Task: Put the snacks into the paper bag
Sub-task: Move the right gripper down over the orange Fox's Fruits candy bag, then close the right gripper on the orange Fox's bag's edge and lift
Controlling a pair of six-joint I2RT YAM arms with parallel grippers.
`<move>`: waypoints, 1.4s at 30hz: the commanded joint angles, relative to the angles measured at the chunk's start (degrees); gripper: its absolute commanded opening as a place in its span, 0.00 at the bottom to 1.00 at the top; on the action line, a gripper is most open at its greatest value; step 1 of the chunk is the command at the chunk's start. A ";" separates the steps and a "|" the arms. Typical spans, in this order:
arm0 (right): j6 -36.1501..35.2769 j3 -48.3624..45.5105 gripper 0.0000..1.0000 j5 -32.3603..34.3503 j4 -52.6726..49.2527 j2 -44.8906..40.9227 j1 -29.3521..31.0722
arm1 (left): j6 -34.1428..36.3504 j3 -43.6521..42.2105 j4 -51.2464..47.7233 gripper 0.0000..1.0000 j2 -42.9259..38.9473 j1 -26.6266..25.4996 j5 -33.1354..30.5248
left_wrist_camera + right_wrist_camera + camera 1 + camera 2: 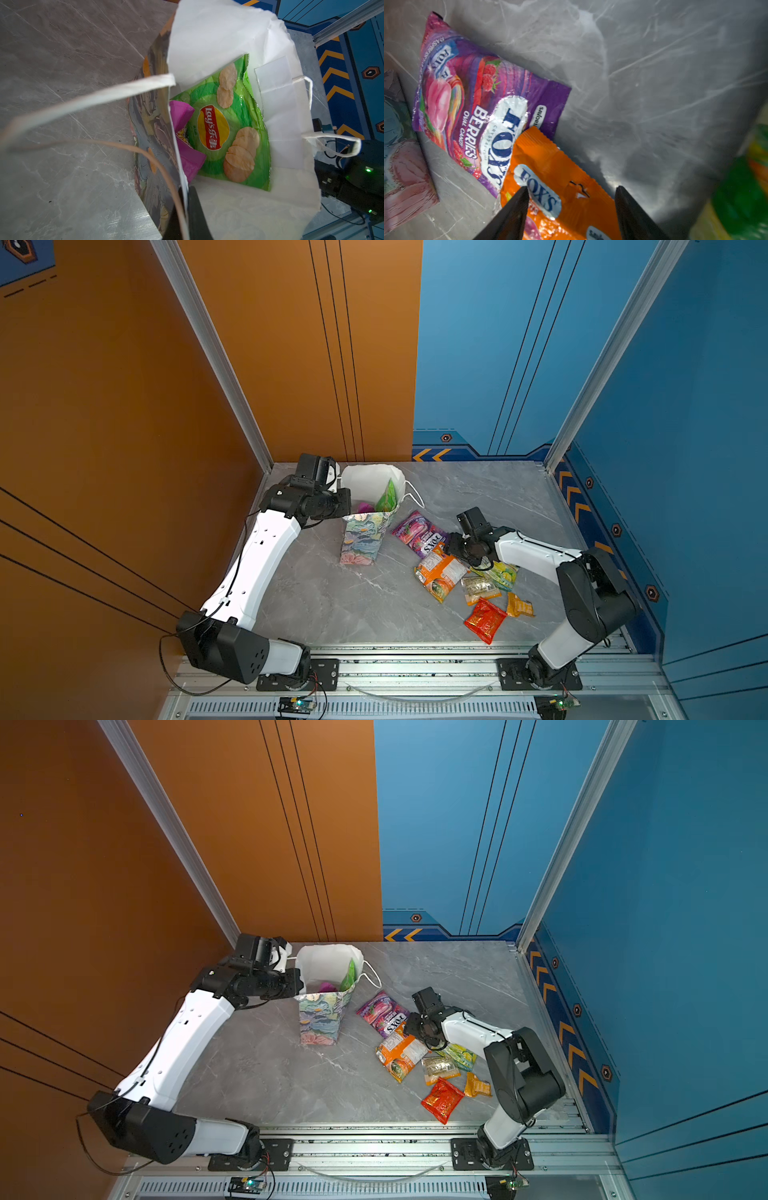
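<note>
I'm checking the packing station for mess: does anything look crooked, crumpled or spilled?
Only the paper bag: its rim is creased and bowed out of square, with the left gripper pinching one wall. On the table, the orange packet overlaps the purple packet; nothing looks spilled.

Desk (332, 605): I'm looking at a grey, marble-veined top.
Back left: paper bag (359, 539) standing upright, mouth open.
Middle: purple Fox's packet (417, 533) flat, near the bag.
Overlap: orange packet (440, 576) lies across its corner.
Right front: I've got yellow-green packet (500, 574), tan packet (480, 589), small amber packet (519, 605) and red packet (484, 620) bunched close.
</note>
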 commanded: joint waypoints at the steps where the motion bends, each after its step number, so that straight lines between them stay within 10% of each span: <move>1: -0.10 -0.03 0.68 -2.27 -1.23 -0.50 2.02 | -0.04 0.11 4.38 0.00 -0.25 0.51 1.03; 18: 7.61 -5.73 0.68 -0.26 -2.27 -8.62 24.74 | 0.00 0.07 4.42 0.00 -0.95 0.61 0.76; 28: -5.39 -6.08 0.67 -1.21 -8.33 -11.28 18.32 | 0.35 -0.06 4.45 0.00 -1.22 0.56 -1.01; 42: -5.83 -7.57 0.68 -6.35 -0.52 -5.06 20.39 | 0.27 -0.10 4.37 0.00 -0.95 0.71 -0.63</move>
